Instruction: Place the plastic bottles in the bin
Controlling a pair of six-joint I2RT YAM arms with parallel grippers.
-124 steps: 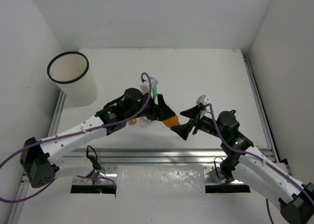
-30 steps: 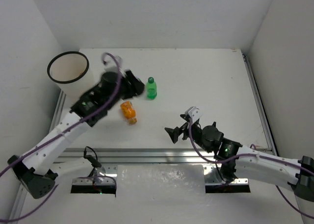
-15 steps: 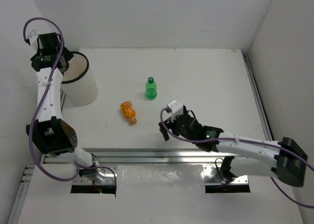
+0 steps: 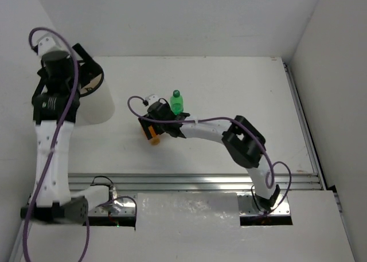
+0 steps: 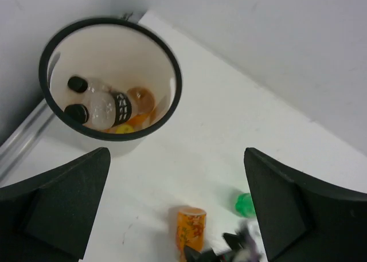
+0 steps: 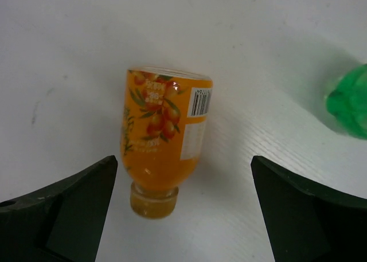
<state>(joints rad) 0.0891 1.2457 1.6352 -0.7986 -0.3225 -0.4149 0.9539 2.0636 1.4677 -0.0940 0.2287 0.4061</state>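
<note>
My left gripper [image 5: 178, 213] hangs open and empty high above the white bin [image 5: 172, 73]. Inside the bin lie two clear black-capped bottles [image 5: 97, 106], an orange one [image 5: 141, 98] and a bit of yellow [image 5: 123, 128]. On the table an orange bottle [image 6: 163, 139] lies on its side, cap toward my right gripper [image 6: 186, 216], which is open just short of it, one finger to each side. A green bottle [image 6: 348, 101] stands just beyond, to the right. From above, the right gripper [image 4: 157, 124] sits over the orange bottle [image 4: 151, 133], next to the green bottle [image 4: 176, 103].
The bin [image 4: 98, 110] stands at the table's far-left corner, close to the left wall, with the left gripper [image 4: 87, 67] over its rim. A metal rail [image 4: 189, 182] runs along the near edge. The right arm stretches across the table's middle.
The left arm has swung up from the table to above the bin and its gripper has opened. The right arm has reached left to the orange bottle.
</note>
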